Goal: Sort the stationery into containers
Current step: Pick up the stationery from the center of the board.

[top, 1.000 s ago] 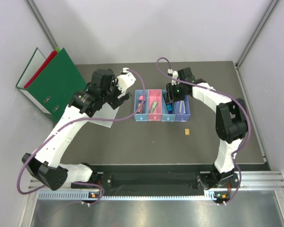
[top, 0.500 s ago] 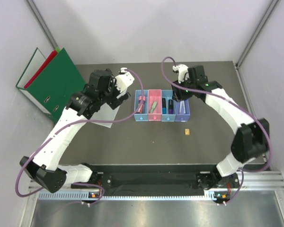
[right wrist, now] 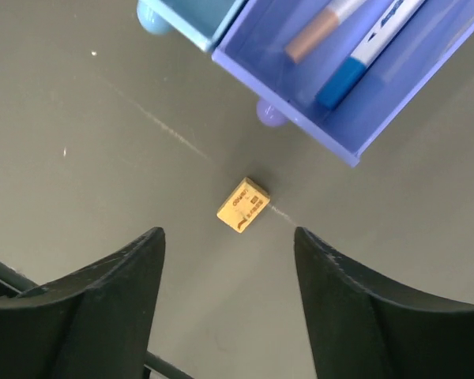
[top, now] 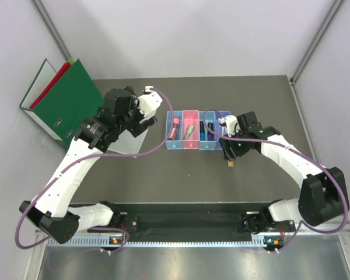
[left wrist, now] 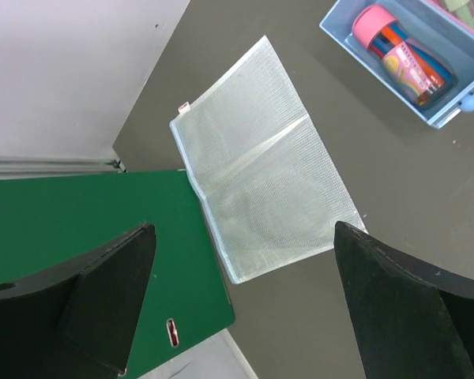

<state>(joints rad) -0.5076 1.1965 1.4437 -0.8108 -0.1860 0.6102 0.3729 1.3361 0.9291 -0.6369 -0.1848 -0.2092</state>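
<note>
The right claw [right wrist: 227, 237] hangs over the bare table [right wrist: 79, 142], its jaws apart with nothing between them. The tan block [right wrist: 243, 206] lies flat on the table at the centre of the right wrist view, just above the gap between the fingers and touching neither. Above it, at upper right, the purple bin [right wrist: 411, 63] holds a blue-capped marker [right wrist: 363, 55] and a pen [right wrist: 324, 28]. The blue bin's [right wrist: 197, 16] corner shows at the top edge.

From above, the block [top: 229, 164] sits below the row of bins, right of centre, under the right claw [top: 230, 153].

The left claw [left wrist: 243, 237] is wide open and holds nothing, above the sleeve [left wrist: 261, 158] and green binder [left wrist: 79, 213]. At the upper right of its view, a pink-capped tube of coloured sticks lies in the light blue bin [left wrist: 379, 83].
</note>
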